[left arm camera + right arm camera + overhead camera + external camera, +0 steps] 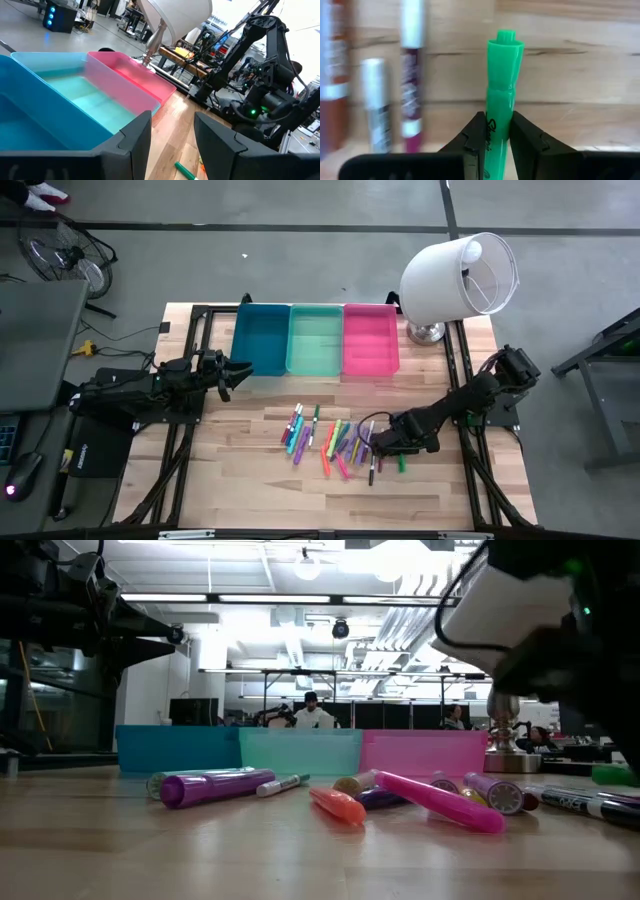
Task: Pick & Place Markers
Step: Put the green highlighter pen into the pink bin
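Note:
Several markers (330, 442) in pink, purple, green, orange and teal lie loose on the wooden table in front of three bins, seen close in the low view as a purple one (215, 787), an orange one (338, 805) and a pink one (440, 802). My right gripper (400, 446) points down at the right end of the pile, shut on a green marker (502, 85). My left gripper (240, 370) waits level beside the blue bin's left front corner, open (172, 142), nothing between its fingers. My right gripper pinches the green marker's barrel (496, 125), at its printed part, between the two fingers (470, 140). The fingers come from above, pointing down, and lie across the marker. Its far end (505, 37) juts out past the fingers; whether it is clear of the table I cannot tell.
A blue bin (262, 338), a mint bin (316, 340) and a pink bin (370, 338) stand side by side at the far edge. A white lamp (460, 275) leans over the far right corner. Bare wood lies toward the near edge.

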Robot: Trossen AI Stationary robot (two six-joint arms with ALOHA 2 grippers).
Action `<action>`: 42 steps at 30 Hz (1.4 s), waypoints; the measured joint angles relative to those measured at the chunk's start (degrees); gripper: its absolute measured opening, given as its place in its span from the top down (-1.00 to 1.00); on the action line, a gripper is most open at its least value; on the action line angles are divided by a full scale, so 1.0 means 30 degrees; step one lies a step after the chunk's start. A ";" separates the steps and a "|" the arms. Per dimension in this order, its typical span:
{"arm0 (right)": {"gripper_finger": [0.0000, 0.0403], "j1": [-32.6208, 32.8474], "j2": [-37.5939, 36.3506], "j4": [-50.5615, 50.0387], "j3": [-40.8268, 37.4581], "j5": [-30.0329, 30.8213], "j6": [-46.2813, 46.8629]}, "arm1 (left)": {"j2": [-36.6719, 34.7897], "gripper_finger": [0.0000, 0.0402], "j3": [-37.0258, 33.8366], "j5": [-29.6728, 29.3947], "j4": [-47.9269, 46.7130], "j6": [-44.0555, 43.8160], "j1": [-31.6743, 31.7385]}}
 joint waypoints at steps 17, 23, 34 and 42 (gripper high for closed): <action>0.73 -0.3287 -0.2405 0.0136 0.0097 0.3691 -0.4051 | 0.0001 0.27 -0.0002 -0.0002 0.0000 -0.0001 -0.0004; 0.73 -0.5138 -0.2405 0.1326 0.0496 0.4289 -0.6801 | 0.0003 0.27 0.0002 0.0003 0.0000 -0.0003 -0.0006; 0.73 -0.8496 -0.2150 0.1173 0.3588 0.6064 -1.1853 | 0.0001 0.27 0.0001 0.0002 0.0000 0.0001 -0.0007; 0.73 -1.1224 -0.0237 -0.0404 0.6921 0.8118 -1.5945 | 0.0001 0.27 0.0001 0.0004 0.0000 -0.0002 -0.0005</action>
